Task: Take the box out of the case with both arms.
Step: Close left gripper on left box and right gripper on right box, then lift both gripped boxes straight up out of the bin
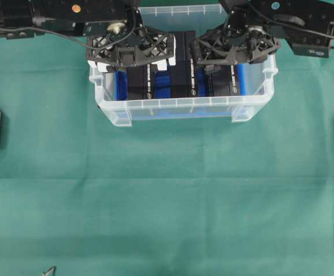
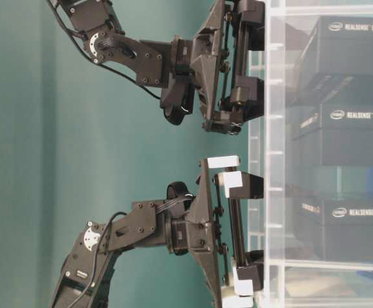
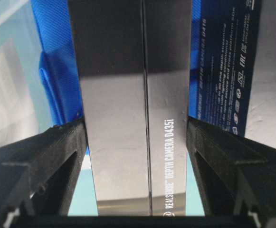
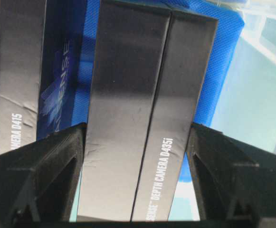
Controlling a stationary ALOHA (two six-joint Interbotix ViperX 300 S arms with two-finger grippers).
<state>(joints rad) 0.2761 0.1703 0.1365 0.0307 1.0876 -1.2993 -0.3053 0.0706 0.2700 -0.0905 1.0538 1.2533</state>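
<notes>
Boxes [image 1: 184, 72] are standing upright in the case [image 1: 178, 106] on the green surface [image 1: 167, 195]; left end effector [image 1: 133, 49] and right end effector [image 1: 235, 45] are each clenching one box.

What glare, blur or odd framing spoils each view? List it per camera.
Overhead: even light, sharp; the arms hide the rear of the case. Table-level: picture lies turned on its side; the case wall hazes the boxes behind it. Left wrist: a bright sheen across the box between the left gripper fingers, which are soft. Right wrist: milder sheen on its box; right gripper fingers blurred.
</notes>
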